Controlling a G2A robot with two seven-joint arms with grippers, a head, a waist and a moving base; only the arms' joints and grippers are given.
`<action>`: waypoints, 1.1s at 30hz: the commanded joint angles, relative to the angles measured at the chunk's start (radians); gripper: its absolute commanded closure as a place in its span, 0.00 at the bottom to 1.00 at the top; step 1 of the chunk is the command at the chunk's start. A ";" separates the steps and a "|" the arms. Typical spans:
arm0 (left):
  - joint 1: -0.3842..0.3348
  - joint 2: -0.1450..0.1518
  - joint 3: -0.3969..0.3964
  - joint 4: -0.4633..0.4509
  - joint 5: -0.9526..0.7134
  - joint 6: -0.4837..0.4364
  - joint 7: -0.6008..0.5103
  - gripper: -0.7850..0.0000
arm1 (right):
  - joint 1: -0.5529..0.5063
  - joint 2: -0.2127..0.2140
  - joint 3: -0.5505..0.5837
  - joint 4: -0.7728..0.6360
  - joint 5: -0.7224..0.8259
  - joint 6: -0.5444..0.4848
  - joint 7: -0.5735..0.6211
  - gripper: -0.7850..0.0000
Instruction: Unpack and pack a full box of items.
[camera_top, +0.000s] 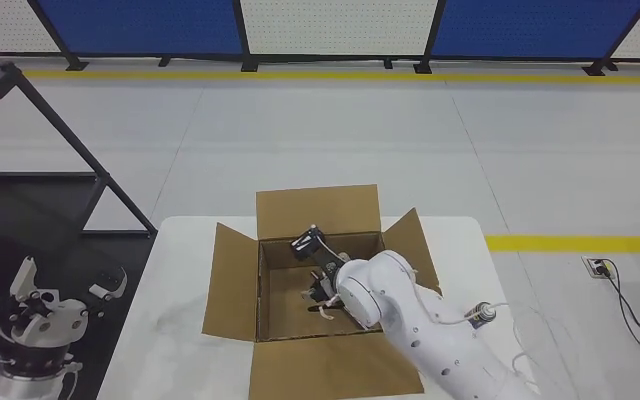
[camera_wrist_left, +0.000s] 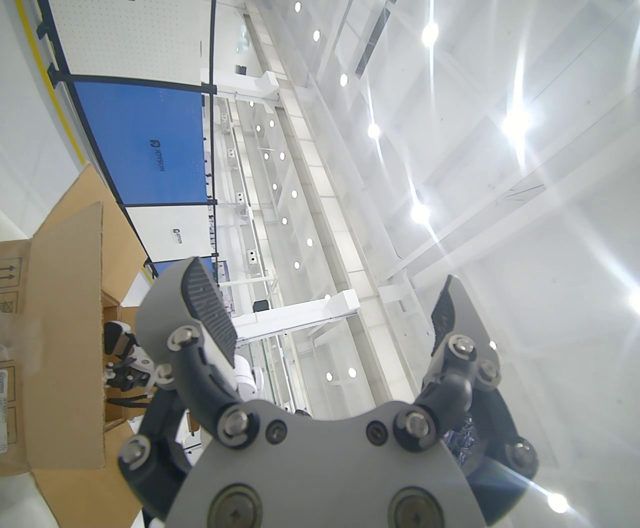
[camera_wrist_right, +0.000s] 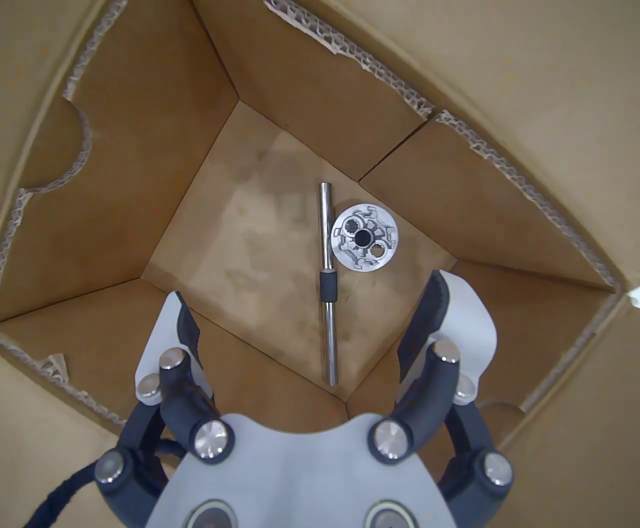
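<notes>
Cardboard box (camera_top: 232, 280) stands on the white table (camera_top: 180, 330), all four top flaps folded outward.

Inside the box, on its floor: a slim metal rod (camera_wrist_right: 327, 285) with a short black band around its middle, lying flat. Just beside the rod lies a round metal disc (camera_wrist_right: 364, 245), also flat, with a dark centre hole and cut-out slots. Whether the two touch cannot be told. Both lie near the middle of the box floor. The rest of the box floor (camera_wrist_right: 235, 260) is bare cardboard with faint scuffs.

Right gripper (camera_wrist_right: 307, 290) hangs inside the box, above the rod and disc and clear of both. Its jaws are spread wide and hold nothing. The top view shows the white right arm (camera_top: 400, 305) coming over the box's near flap and down into the opening.

Left gripper (camera_wrist_left: 325, 280) is well apart from the box, off the table on the box's left side, where the top view shows it low beside the table edge (camera_top: 62, 288). It points upward, away from the box, toward ceiling lights; jaws wide, nothing between the ribbed pads (camera_wrist_left: 207, 295). One outer wall and flap of the box (camera_wrist_left: 65, 300) show at the edge of its wrist view.

Beyond the box's far flap: grey floor, a yellow floor line (camera_top: 320, 74), then blue and white partition panels (camera_top: 140, 25).
</notes>
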 joint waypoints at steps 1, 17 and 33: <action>0.000 0.000 0.000 0.000 0.000 0.000 0.000 0.00 | 0.017 -0.014 -0.011 0.067 0.020 0.010 -0.016 0.00; 0.000 0.000 0.000 0.000 0.000 0.000 0.000 0.00 | 0.121 -0.130 -0.080 0.391 0.129 0.181 -0.069 0.00; 0.000 0.000 0.000 0.000 0.000 0.000 0.000 0.00 | 0.184 -0.219 -0.082 0.650 0.214 0.181 -0.198 0.00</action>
